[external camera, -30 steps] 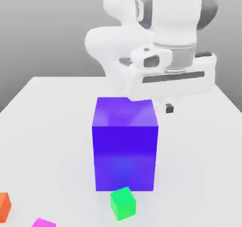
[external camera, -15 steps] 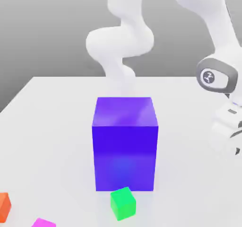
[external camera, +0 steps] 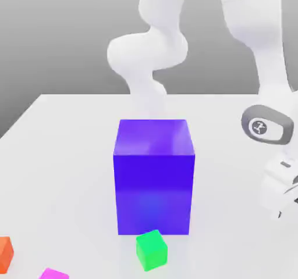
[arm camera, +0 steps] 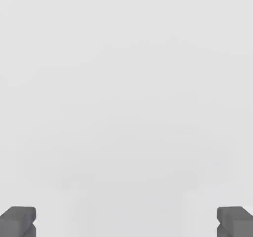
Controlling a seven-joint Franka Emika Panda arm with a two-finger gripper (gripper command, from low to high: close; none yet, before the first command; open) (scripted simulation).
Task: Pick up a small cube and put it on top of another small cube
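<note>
**Open gripper over bare table, cubes off to the side**

In the hand view the two dark grey fingertips [arm camera: 19, 221] stand far apart, one at each side of the picture, so the gripper [arm camera: 126, 222] is wide open and holds nothing. Between and beyond the fingertips lies plain white table surface [arm camera: 126, 83].

In the exterior view the white wrist and hand of the arm [external camera: 278, 179] sit at the exterior view's right edge, low over the table and well apart from all the cubes. The rest of the arm rises up and bends back toward its base behind the big blue-violet cube [external camera: 154, 176], which stands upright in the middle of the table.

The small green cube [external camera: 152, 250] rests on the table just in front of the big cube, near its lower edge, turned slightly. The small pink cube [external camera: 54, 274] lies at the bottom edge of the exterior view, toward the left, partly cut off; it is apart from the green cube. A small orange cube [external camera: 4, 254] sits at the left edge, near the pink one, also cut off.
</note>
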